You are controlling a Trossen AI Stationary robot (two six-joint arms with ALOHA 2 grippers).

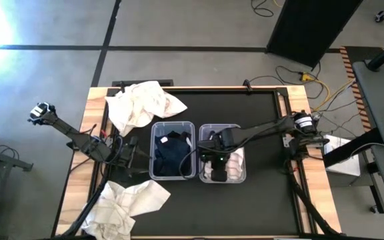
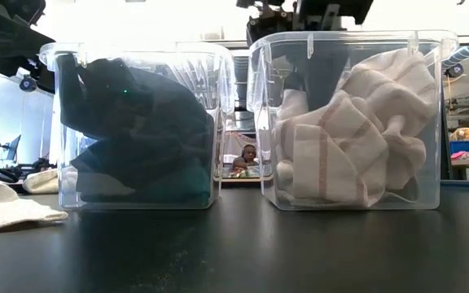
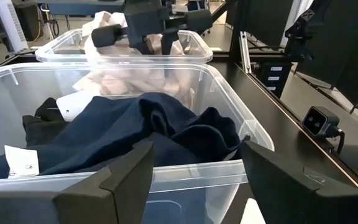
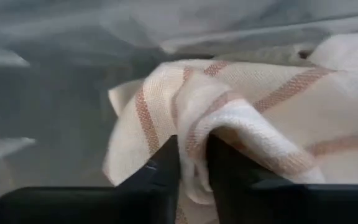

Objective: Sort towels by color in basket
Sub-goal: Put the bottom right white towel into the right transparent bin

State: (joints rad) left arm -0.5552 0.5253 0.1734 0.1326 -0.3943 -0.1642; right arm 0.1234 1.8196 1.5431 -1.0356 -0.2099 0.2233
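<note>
Nearest, my right fingers (image 4: pixel 192 163) pinch a fold of a cream towel with reddish stripes (image 4: pixel 241 118), inside the right-hand clear bin (image 1: pixel 240 175). That bin is the landmark. Around the fold lie more pale towels (image 2: pixel 357 130), heaped almost to the bin's rim. Just beside the bin, on its left, stands the second clear bin (image 1: pixel 154 150) holding the navy and dark towels (image 3: pixel 135 124). Just beyond that one my left fingers (image 3: pixel 194 177) hang spread and empty at its outer wall. On either side of my left gripper, two piles of pale towels (image 1: pixel 142 103) (image 1: pixel 129 203) lie loose on the black surface (image 1: pixel 272 193), well apart from the landmark bin.

Step in hand, as I judge it: depositing a light towel. Next I must part the right fingers fully, lift clear, and fetch another pale towel.
</note>
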